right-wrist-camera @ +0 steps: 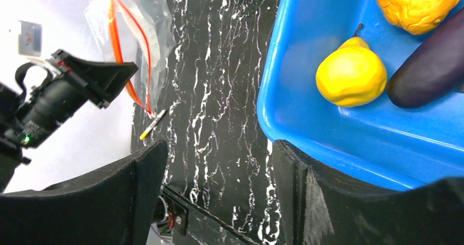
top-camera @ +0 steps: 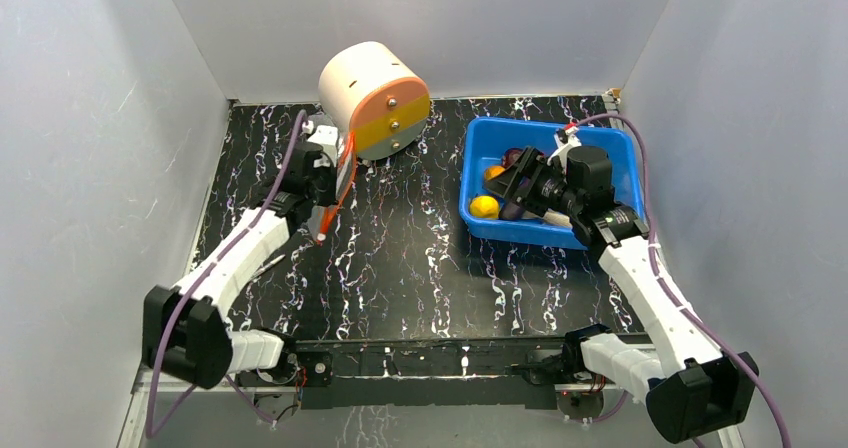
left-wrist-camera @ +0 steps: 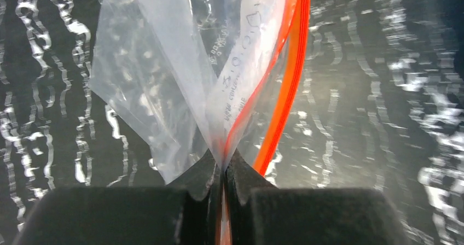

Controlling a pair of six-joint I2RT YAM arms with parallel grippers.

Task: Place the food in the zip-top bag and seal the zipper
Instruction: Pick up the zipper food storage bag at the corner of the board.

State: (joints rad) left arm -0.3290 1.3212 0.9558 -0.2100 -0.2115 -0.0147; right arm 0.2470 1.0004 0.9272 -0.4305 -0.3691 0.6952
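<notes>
My left gripper point(left-wrist-camera: 223, 165) is shut on the mouth edge of the clear zip-top bag point(left-wrist-camera: 164, 81), and the bag hangs above the black table. Its red-orange zipper point(left-wrist-camera: 290, 75) runs up from the fingers with its two strips apart. From above, the left gripper point(top-camera: 325, 180) holds the bag point(top-camera: 338, 200) left of centre. My right gripper point(right-wrist-camera: 219, 152) is open and empty, over the left edge of the blue bin point(right-wrist-camera: 306, 64). In the bin lie a yellow round piece point(right-wrist-camera: 350, 75), an orange piece point(right-wrist-camera: 416, 1) and the purple eggplant point(right-wrist-camera: 432, 64).
A cream-and-orange cylinder point(top-camera: 375, 98) lies on its side at the back, just behind the left gripper. The blue bin point(top-camera: 610, 143) stands at the back right. A small yellow-tipped stick point(right-wrist-camera: 153, 124) lies on the table below the bag. Grey walls close in three sides.
</notes>
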